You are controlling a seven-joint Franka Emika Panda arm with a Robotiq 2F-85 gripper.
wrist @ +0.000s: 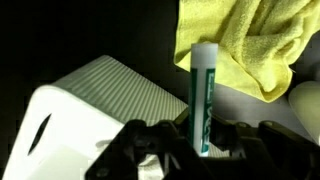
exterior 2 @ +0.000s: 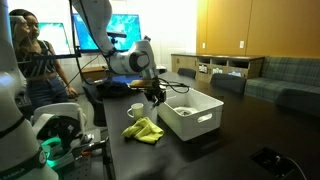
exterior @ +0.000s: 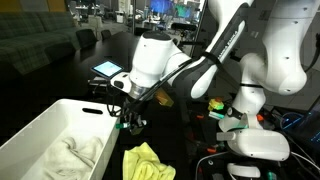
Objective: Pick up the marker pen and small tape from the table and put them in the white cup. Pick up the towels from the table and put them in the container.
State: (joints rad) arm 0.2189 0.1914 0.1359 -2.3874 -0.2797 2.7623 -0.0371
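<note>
My gripper (wrist: 202, 135) is shut on the marker pen (wrist: 204, 90), a white-capped tube with a green label that stands up between the fingers. In both exterior views the gripper (exterior: 128, 112) (exterior 2: 152, 96) hangs low over the dark table, next to the container (exterior: 45, 135) (exterior 2: 195, 120). The white towel (exterior: 78, 155) lies inside the container. The yellow-green towel (exterior: 147, 160) (exterior 2: 145, 130) (wrist: 245, 45) lies crumpled on the table beside it. The white cup (exterior 2: 136, 110) stands just behind that towel, close to the gripper. The small tape is out of view.
My own white robot base (exterior: 255, 145) with cables sits near the yellow-green towel. A tablet (exterior: 107, 69) lies further back on the table. A person (exterior 2: 35, 60) stands behind the table, next to monitors. The container's ribbed wall (wrist: 110, 90) is directly below the gripper.
</note>
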